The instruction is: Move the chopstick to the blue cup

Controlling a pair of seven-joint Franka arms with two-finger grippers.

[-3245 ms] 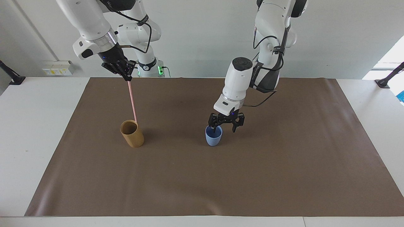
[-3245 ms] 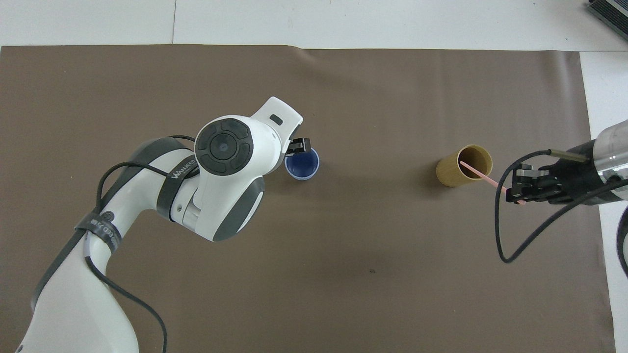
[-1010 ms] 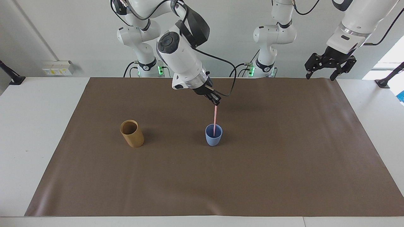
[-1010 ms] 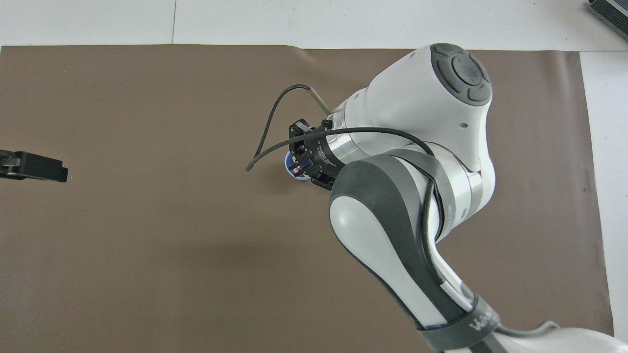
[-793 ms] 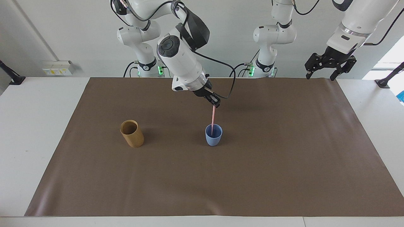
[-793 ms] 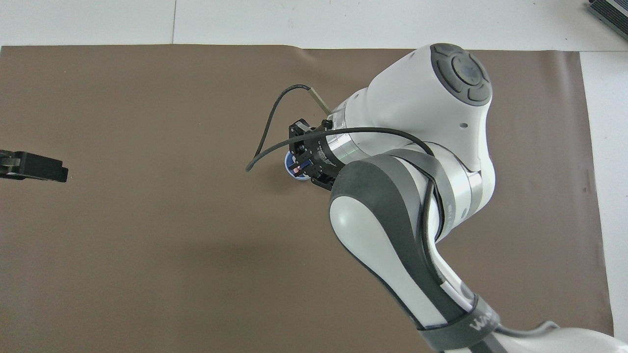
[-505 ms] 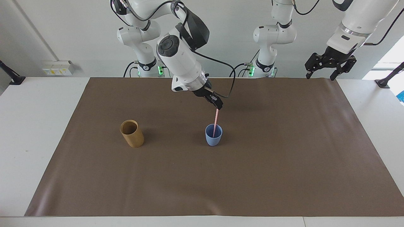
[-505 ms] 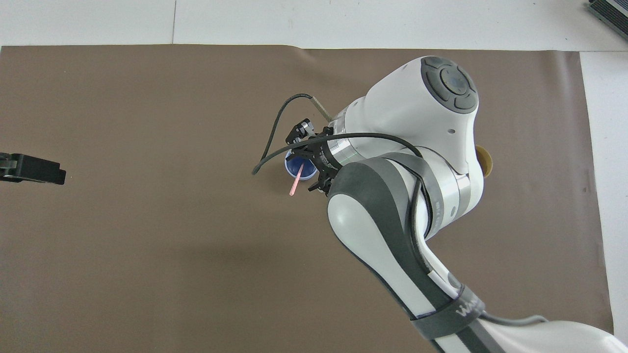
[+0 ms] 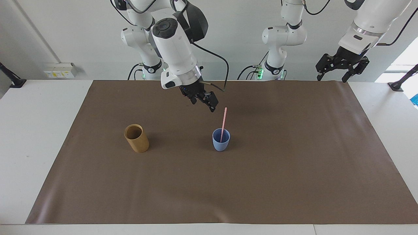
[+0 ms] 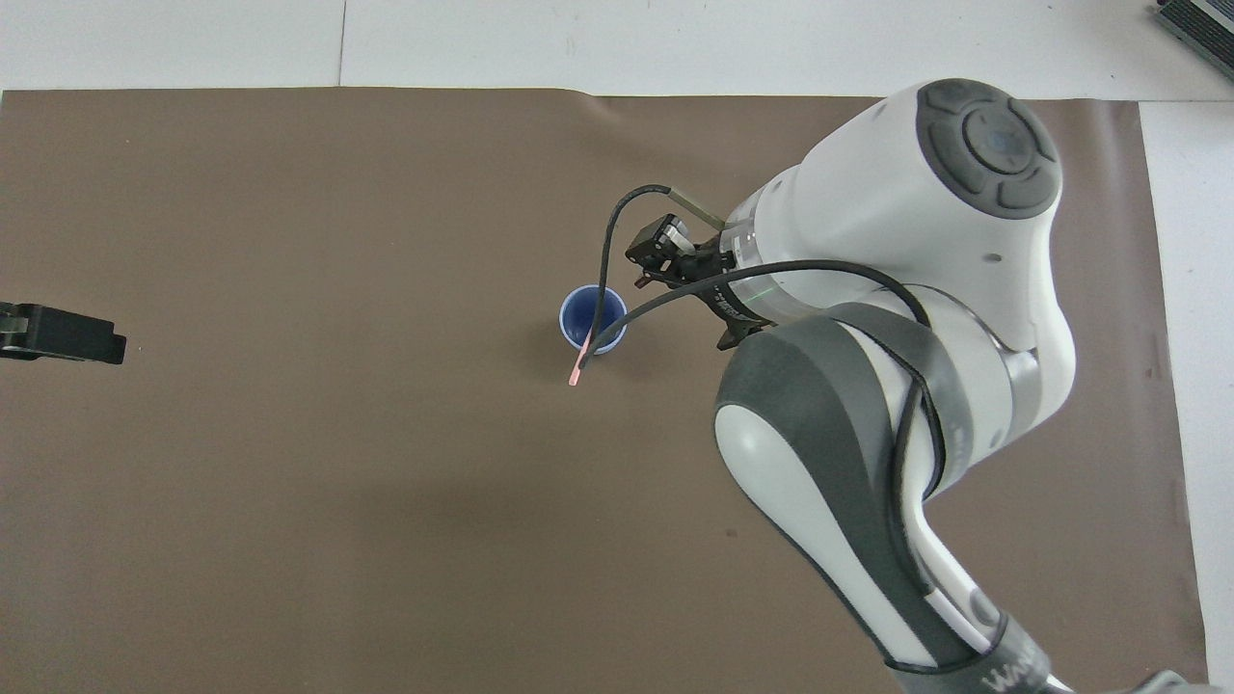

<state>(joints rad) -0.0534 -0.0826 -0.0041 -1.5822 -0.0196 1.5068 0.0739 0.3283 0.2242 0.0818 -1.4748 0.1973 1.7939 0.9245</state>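
Observation:
The pale-pink chopstick [image 9: 223, 122] stands free in the light-blue cup [image 9: 221, 140], its lower end inside and its top leaning toward the robots. In the overhead view the chopstick [image 10: 579, 368] pokes out over the rim of the blue cup [image 10: 588, 316]. My right gripper [image 9: 203, 101] hangs open above the mat, beside the stick's top on the right arm's side, clear of it and holding nothing. From above, the right gripper [image 10: 689, 289] is off to the side of the cup. My left gripper [image 9: 341, 67] waits open, raised over the mat at the left arm's end.
A taller tan-brown cup [image 9: 136, 138] stands on the brown mat [image 9: 294, 169] toward the right arm's end, level with the blue cup; the right arm hides it in the overhead view. Only the left gripper's tip [image 10: 60, 333] shows there.
The right gripper lowered the chopstick into the blue cup, opened and let it go, then drew back up toward its own end. The stick now leans in the cup. The left arm rose and drew back from the blue cup.

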